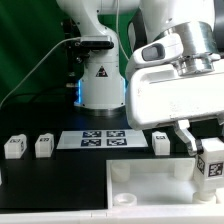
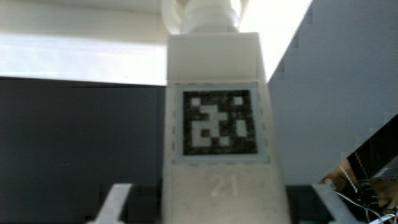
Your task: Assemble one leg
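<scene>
1. The tool is at about four o'clock in the exterior view. It is pinching the leg, with one finger slanting down just beside the block (the other finger is at its right, mostly cut off by the picture's edge).
2. The leg is close to the edge of the picture at four o'clock. It hangs nearly upright with a slight tilt, and its black-and-white tag faces the camera.
3. The lower end of the leg is over the far end of the flat white panel, on the exterior view's right. I cannot tell whether the two touch.
4. The panel lies on the black counter at about five o'clock, and a round socket shows at one corner.
5. In the wrist view the leg fills the middle of the picture and stands straight, with its tag square to the lens. A pale fingertip shows close to its side.
6. Three spare legs lie on the counter, well apart from the held one:
   - the first spare leg is at nine o'clock;
   - the second spare leg is just beside it toward the centre;
   - the third spare leg is at three o'clock, near the tool.
7. The marker board lies flat at the centre, between the second and third spare legs.
8. The white arm base rises behind the board at twelve o'clock.
</scene>
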### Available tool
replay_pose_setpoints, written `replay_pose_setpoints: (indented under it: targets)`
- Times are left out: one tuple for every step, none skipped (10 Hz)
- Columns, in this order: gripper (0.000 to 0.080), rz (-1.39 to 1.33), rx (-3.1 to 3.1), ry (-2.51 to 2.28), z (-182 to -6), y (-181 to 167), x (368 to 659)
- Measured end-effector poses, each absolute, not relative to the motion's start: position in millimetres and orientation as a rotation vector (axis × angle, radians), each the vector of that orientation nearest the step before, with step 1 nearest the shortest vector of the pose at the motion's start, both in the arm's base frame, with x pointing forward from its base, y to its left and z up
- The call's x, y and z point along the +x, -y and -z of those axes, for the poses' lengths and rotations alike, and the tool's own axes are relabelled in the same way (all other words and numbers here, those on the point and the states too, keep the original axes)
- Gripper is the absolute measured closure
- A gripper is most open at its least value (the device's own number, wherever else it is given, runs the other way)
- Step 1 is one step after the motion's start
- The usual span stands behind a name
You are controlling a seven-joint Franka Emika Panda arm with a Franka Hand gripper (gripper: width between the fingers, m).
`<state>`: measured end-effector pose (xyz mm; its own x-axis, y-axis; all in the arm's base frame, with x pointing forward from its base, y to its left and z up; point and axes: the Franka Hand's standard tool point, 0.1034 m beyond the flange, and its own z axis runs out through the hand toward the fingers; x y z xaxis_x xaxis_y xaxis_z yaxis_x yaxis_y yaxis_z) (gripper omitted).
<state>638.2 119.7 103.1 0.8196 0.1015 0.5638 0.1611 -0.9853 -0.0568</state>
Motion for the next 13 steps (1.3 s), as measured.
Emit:
replay_pose_setpoints:
  targets:
    - [0.0506,0.898,-2.898,0.211,-98.9,-119.1,635.6]
    - [0.0506,0.948,-2.884,0.207,-98.8,-118.5,635.9]
    - [0.0506,0.985,-2.872,0.201,-98.7,-118.7,634.1]
    - [0.0506,0.986,-2.873,0.184,-98.6,-118.4,633.6]
    - [0.0506,0.997,-2.871,0.185,-98.5,-118.3,633.5]
    - [0.0506,0.975,-2.879,0.182,-91.9,-117.6,629.4]
    - [0.0506,0.955,-2.886,0.169,-88.7,-117.5,627.6]
    - [0.0506,0.947,-2.889,0.164,-88.6,-117.3,627.8]
    - [0.0506,0.947,-2.889,0.163,-88.6,-117.2,627.9]
    - [0.0506,0.949,-2.889,0.164,-88.4,-116.8,627.9]
    - [0.0506,0.959,-2.886,0.163,-88.2,-116.6,627.9]
    - [0.0506,0.970,-2.883,0.162,-88.1,-116.9,628.1]
    - [0.0506,0.970,-2.883,0.159,-88.1,-116.8,628.2]
